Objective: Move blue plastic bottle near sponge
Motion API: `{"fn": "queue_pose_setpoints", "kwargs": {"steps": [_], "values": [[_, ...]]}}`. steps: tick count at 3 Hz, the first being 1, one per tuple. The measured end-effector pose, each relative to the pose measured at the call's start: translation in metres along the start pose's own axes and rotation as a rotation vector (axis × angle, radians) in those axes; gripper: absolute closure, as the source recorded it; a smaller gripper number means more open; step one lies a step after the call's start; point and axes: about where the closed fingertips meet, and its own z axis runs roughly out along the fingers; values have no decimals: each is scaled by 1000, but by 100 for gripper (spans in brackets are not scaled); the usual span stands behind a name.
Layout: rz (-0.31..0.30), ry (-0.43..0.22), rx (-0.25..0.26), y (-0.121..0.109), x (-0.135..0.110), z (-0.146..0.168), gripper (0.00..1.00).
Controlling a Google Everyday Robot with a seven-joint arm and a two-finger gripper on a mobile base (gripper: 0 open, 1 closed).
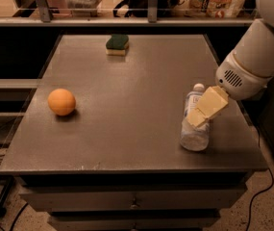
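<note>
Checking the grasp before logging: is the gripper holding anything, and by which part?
No, nothing: the gripper is open and only overlaps in view the middle of the blue plastic bottle lying on the table.
</note>
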Motion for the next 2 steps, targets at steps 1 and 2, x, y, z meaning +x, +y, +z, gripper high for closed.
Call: {"fn": "queue_pose_setpoints", "kwargs": {"steps": [1, 2], "values": [[84, 7, -30, -3, -3, 17, 0], [154, 17, -71, 0, -7, 34, 0]]}}
